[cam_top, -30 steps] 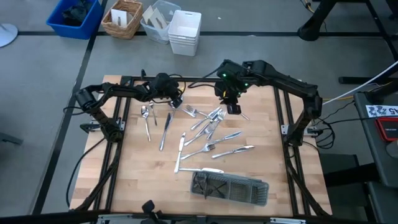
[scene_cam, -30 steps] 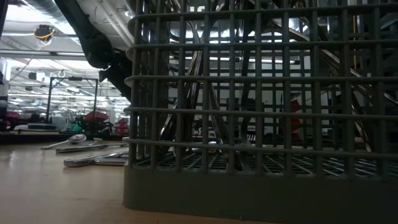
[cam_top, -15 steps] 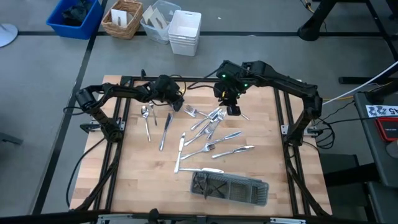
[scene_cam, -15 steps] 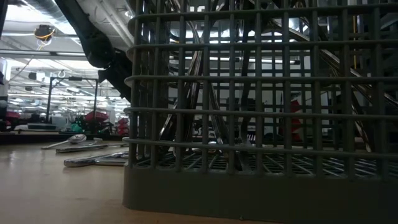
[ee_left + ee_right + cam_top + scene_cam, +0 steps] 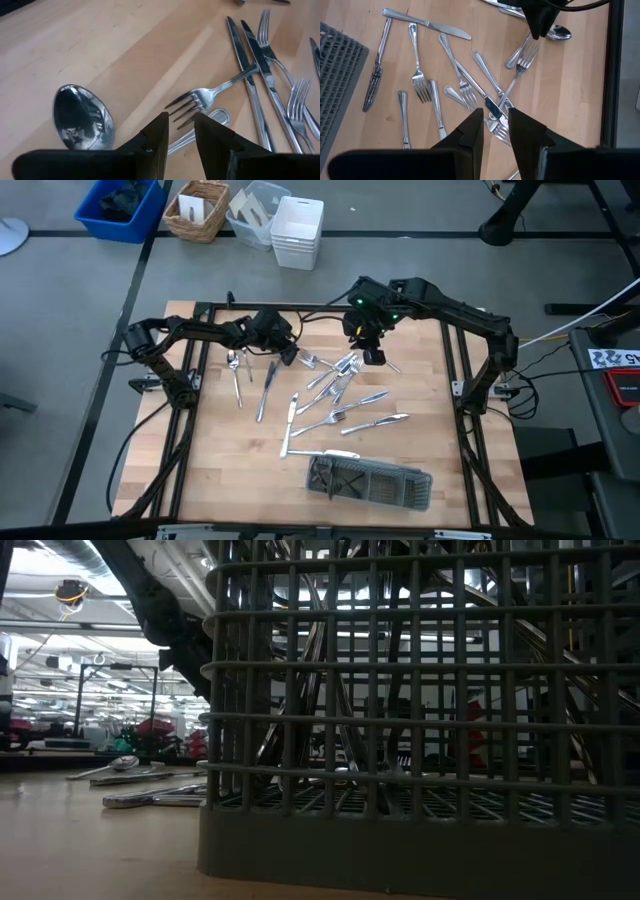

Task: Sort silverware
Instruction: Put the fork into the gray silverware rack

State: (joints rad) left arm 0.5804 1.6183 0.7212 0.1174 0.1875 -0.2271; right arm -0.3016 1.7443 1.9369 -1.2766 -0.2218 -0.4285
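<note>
Silverware [image 5: 335, 385] lies scattered beside the mesh tray [image 5: 370, 482] — both grippers' jaws narrowly parted, holding nothing.

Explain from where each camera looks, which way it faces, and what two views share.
High view: above, slanting down on table; both arms.
Low view: table height, through grey mesh tray; an arm above.
Left wrist view: past left gripper at spoon and fork.
Right wrist view: past right gripper, down on silverware.
Shared: the same fork in both wrist views.
</note>
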